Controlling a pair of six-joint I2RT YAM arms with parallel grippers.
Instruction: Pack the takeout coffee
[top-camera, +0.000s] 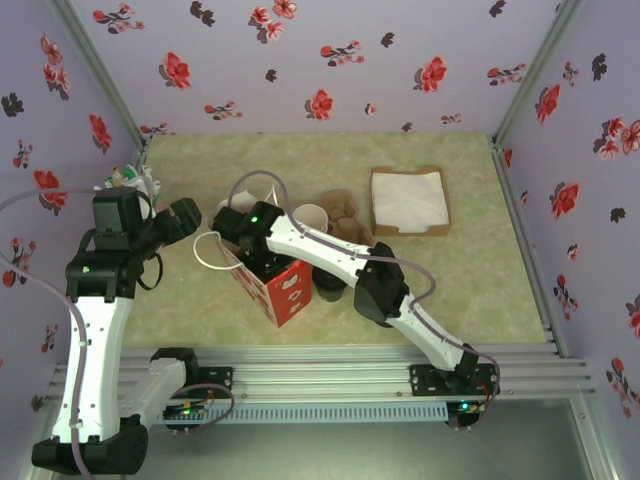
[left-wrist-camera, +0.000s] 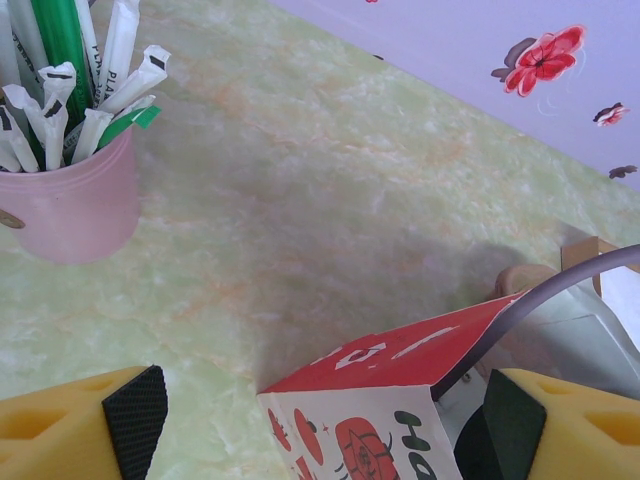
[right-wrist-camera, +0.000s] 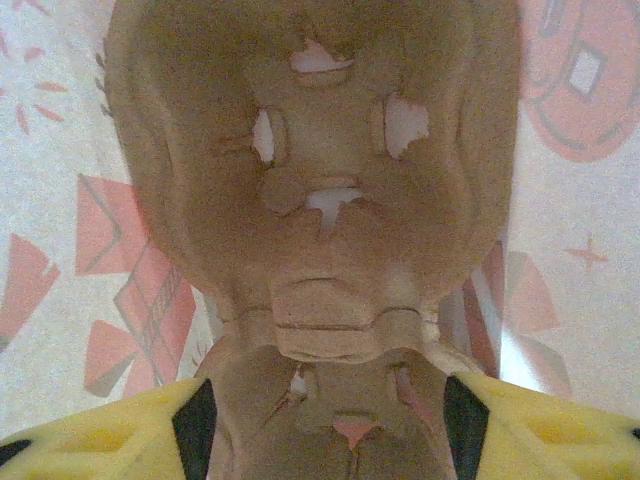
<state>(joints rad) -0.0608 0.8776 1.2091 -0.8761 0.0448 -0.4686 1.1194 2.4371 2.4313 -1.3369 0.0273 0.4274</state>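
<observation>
A red and white paper bag (top-camera: 275, 285) stands open in the middle of the table. My right gripper (top-camera: 248, 243) reaches down into it. Inside the bag lies a brown pulp cup carrier (right-wrist-camera: 320, 200), and the right gripper (right-wrist-camera: 325, 425) stands open with its pads flanking the carrier's near end. To the left of the bag, my left gripper (top-camera: 186, 216) hovers open; the bag stands beyond its fingers (left-wrist-camera: 135, 410), ungripped. A black round thing (top-camera: 328, 285) sits right of the bag, half behind the right arm. I cannot tell whether it is the takeout coffee.
A pink cup of wrapped straws (left-wrist-camera: 70, 200) stands at the far left. Behind the bag are lidless cream cups (top-camera: 312, 215) and more brown carriers (top-camera: 347, 210). A cardboard tray of napkins (top-camera: 408, 200) lies at the back right.
</observation>
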